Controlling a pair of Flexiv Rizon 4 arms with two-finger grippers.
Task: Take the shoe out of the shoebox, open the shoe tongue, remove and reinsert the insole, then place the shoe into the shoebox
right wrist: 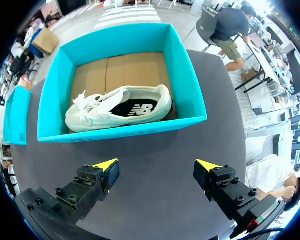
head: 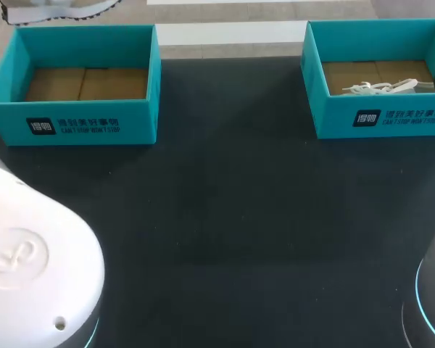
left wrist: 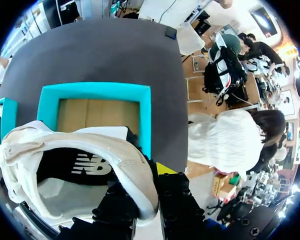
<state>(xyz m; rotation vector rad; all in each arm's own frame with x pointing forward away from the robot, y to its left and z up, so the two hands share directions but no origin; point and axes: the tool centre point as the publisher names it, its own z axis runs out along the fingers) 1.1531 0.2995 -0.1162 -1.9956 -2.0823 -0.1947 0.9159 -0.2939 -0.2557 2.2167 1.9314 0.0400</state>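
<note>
Clamped on the heel collar of a cream shoe (left wrist: 65,150), the left gripper (left wrist: 149,175) presses its black fingers against the collar wall from both sides, with one yellow tip showing. That shoe is off-white outside and black-lined inside with a white mark, and a black insole (left wrist: 65,197) lies in it. It hangs above the left shoebox (left wrist: 146,115), whose brown cardboard floor shows beneath. From the head camera the shoe is at eleven o'clock with only its sole edge in sight, and the left shoebox is at ten o'clock.

At two o'clock the right shoebox (head: 333,109) holds a second shoe (right wrist: 120,110), also cream, lying on its side with its opening toward the right gripper (right wrist: 157,167). That gripper hovers with its fingers spread wide, and the box lies ahead of them.

Both boxes are teal with a dark printed label on the near wall, and they rest on a dark matte table (head: 225,217).

By count there are two shoes, two shoeboxes and two grippers.
</note>
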